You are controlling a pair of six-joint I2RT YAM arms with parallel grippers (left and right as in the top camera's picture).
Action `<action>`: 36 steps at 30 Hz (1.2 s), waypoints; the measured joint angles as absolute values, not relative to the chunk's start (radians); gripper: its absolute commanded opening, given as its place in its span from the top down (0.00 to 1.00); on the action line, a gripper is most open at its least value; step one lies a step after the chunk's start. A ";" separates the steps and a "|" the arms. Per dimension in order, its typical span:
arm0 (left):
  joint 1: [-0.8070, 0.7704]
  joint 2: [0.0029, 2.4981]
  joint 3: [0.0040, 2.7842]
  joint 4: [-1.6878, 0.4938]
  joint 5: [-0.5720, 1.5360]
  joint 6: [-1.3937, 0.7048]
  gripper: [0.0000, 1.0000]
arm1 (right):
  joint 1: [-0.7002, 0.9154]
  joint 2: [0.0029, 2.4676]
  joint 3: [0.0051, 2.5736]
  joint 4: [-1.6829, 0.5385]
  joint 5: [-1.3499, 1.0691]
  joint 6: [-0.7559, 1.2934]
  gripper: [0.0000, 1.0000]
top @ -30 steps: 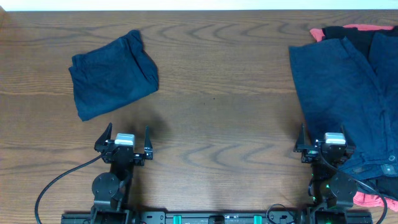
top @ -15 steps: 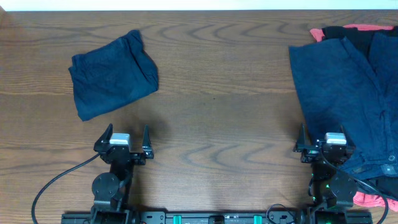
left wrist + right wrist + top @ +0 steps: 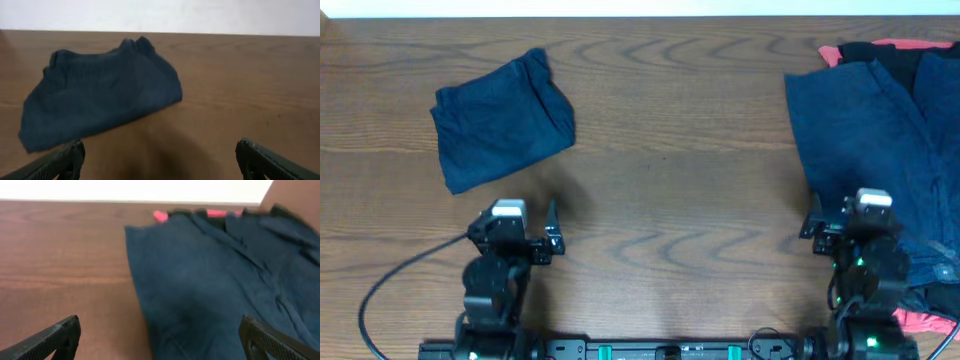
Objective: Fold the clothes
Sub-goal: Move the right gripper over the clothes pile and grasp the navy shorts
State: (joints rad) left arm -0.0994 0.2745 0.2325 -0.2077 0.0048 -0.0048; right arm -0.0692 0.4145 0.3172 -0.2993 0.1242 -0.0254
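Note:
A folded pair of dark navy shorts (image 3: 500, 120) lies at the back left of the table; it also shows in the left wrist view (image 3: 100, 95). A spread pile of dark navy shorts (image 3: 875, 140) lies at the right, also in the right wrist view (image 3: 215, 285). My left gripper (image 3: 515, 222) is open and empty, just in front of the folded pair (image 3: 160, 157). My right gripper (image 3: 850, 215) is open and empty over the left edge of the pile (image 3: 160, 337).
Red and black cloth (image 3: 895, 48) shows under the pile at the back right, and red cloth (image 3: 920, 320) at the front right. The table's far edge meets a white wall (image 3: 640, 8). A black cable (image 3: 390, 300) runs from the left arm.
Both arms have tilted a little; the left gripper has stayed in place, the right gripper has shifted slightly right. The clothes have not moved.

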 measured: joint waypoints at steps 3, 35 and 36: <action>-0.099 0.403 0.345 -0.283 0.002 -0.004 0.02 | -0.069 0.555 0.436 -0.392 0.129 -0.007 0.01; -0.099 0.854 0.662 -0.617 0.162 -0.052 0.02 | -0.069 1.518 0.768 -0.822 0.309 0.167 0.37; -0.099 0.854 0.662 -0.617 0.162 -0.052 0.02 | -0.069 1.540 0.768 -0.822 0.325 0.173 0.38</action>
State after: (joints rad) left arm -0.0994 0.8543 0.6624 -0.6170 0.1623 -0.0525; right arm -0.0692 1.5398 0.7681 -0.8219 0.3248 0.1734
